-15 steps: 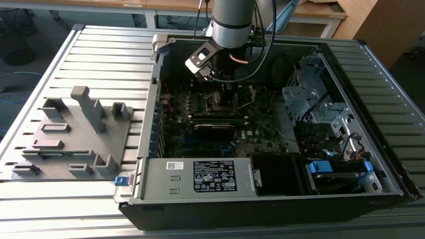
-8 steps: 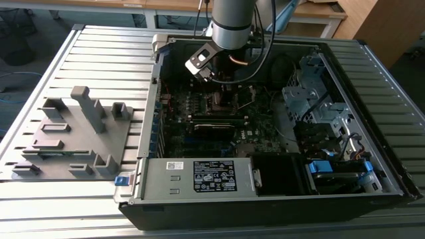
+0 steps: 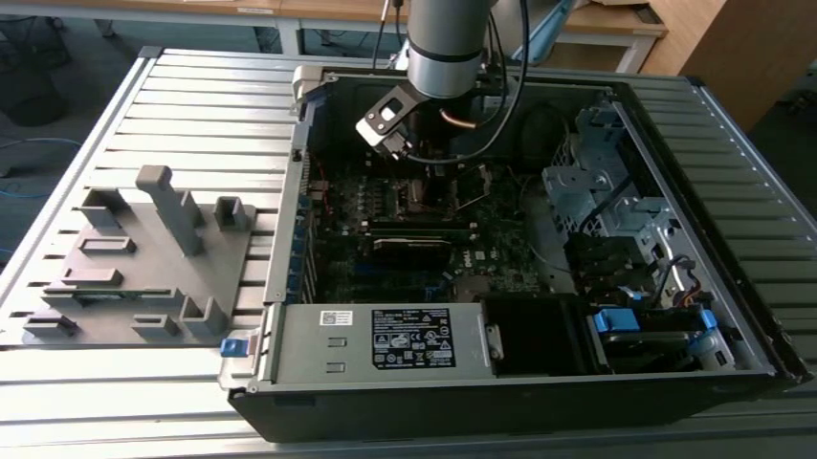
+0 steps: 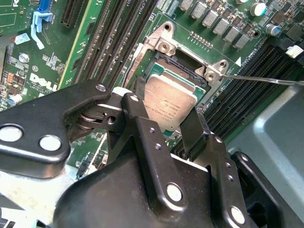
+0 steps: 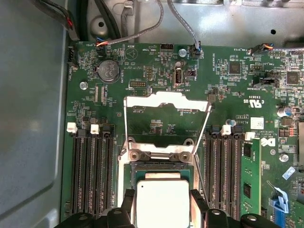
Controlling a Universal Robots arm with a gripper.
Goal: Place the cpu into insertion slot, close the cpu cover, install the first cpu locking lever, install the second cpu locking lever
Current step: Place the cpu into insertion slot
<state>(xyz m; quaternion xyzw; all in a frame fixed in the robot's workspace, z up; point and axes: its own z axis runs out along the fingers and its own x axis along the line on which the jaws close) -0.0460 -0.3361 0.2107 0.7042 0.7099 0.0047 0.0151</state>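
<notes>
On a ribbed metal tabletop [image 3: 191, 105], an open computer case [image 3: 383, 406] lies on its side as a robot arm [image 3: 447, 48] reaches down to the motherboard [image 5: 142, 61]. The gripper [image 5: 162, 193] is clamped on two opposite edges of the cpu [image 4: 171, 102], keeping it square over the insertion slot [image 4: 178, 59]; whether it is seated cannot be told. The cpu cover [image 5: 166, 100] lies swung back, leaving the slot clear, and a locking lever [image 4: 266, 79] stands free.

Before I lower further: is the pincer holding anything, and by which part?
The pincer holds the cpu by two opposite side edges, one finger against each.
</notes>
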